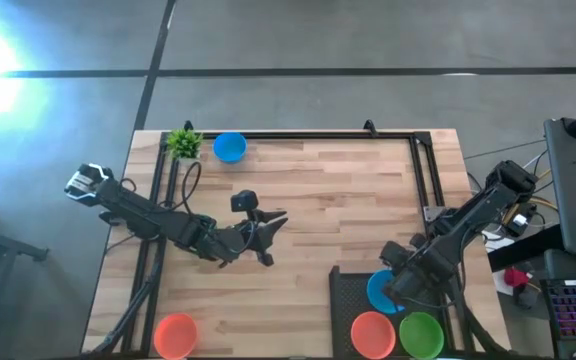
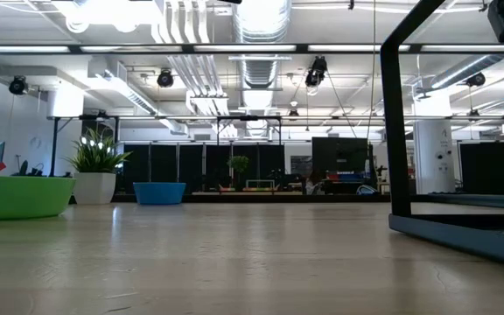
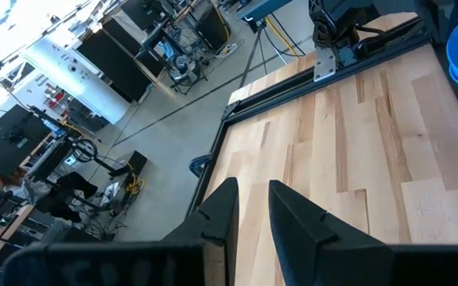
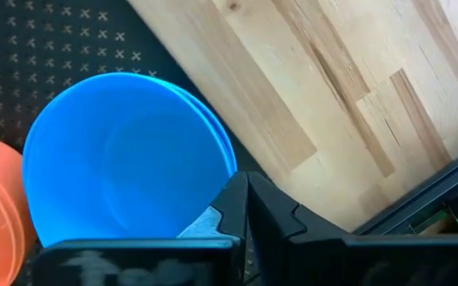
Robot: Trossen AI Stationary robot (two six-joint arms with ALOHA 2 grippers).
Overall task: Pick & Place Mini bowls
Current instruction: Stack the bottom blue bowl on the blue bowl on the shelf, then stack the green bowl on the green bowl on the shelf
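Grey concrete floor (image 1: 298,40) surrounds a pale wooden desk (image 1: 338,200); the low view looks across it into a large hall with ceiling ducts, lights and dark partitions. A black frame (image 1: 318,136) runs along the desk's far and side edges. At the desk's near right lies a dark perforated tray (image 1: 353,290).

Left arm (image 1: 148,212) reaches from the left edge toward the desk's middle; its left hand (image 1: 273,228) hangs over bare wood, fingers (image 3: 221,213) slightly apart and holding nothing. Right arm (image 1: 468,225) comes in from the right edge down to the tray; the right hand (image 1: 400,285) is pressed together at the rim of the blue bowls (image 4: 126,159), which the right wrist view shows as a nested pair in the tray. Whether the rim is actually pinched I cannot tell.

Just beside those blue bowls, at the tray's near edge, sit an orange bowl (image 1: 373,333) and a green bowl (image 1: 421,334), side by side. Another orange bowl (image 1: 176,335) rests alone at the desk's near left corner. A single blue bowl (image 1: 230,147) stands at the far edge, just beside a small green plant (image 1: 183,143) in the far left corner.
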